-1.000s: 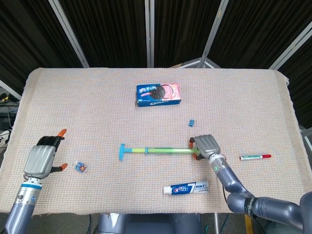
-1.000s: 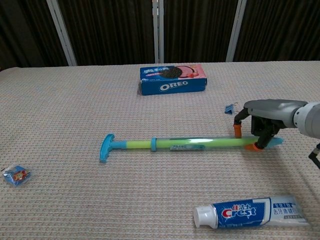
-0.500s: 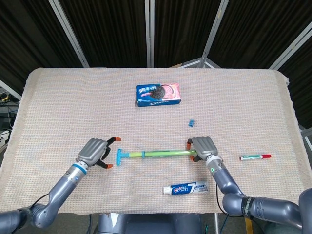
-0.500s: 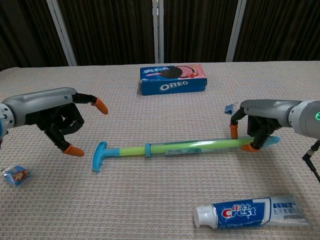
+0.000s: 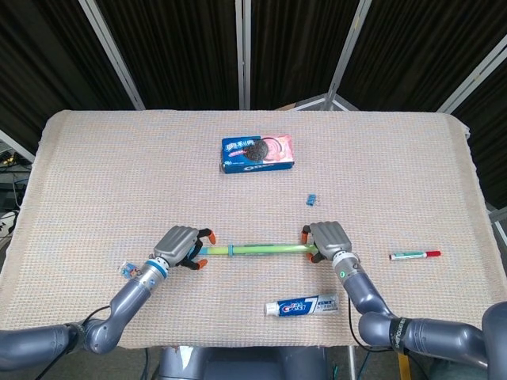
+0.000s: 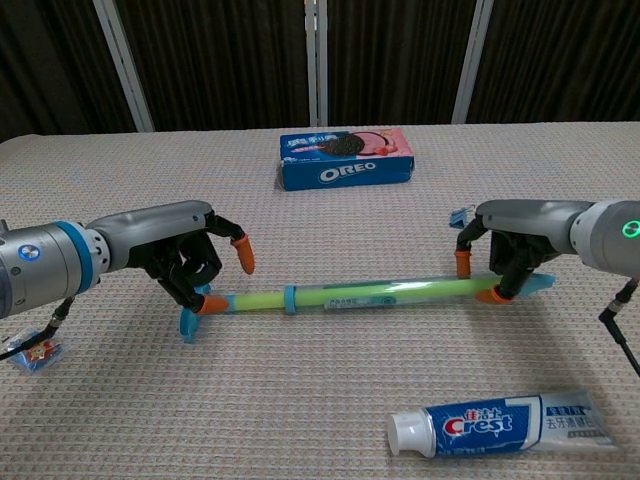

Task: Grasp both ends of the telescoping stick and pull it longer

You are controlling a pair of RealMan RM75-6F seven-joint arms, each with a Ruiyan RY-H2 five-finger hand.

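Note:
The telescoping stick, green with blue ends, lies across the near middle of the table. My right hand grips its right end, orange fingertips pinching the shaft from both sides. My left hand is cupped over the left end by the blue T-handle. Its thumb tip touches the shaft from the front, while one finger still stands raised behind it and the fingers are apart. The hand covers the T-handle in the head view.
An Oreo box lies at the far middle. A Crest toothpaste tube sits near the front edge. A marker lies right, a blue clip behind the right hand, a small packet by the left forearm.
My left hand came in from the left and settled over the stick's left end. The stick, held by my right hand, shifted slightly left.

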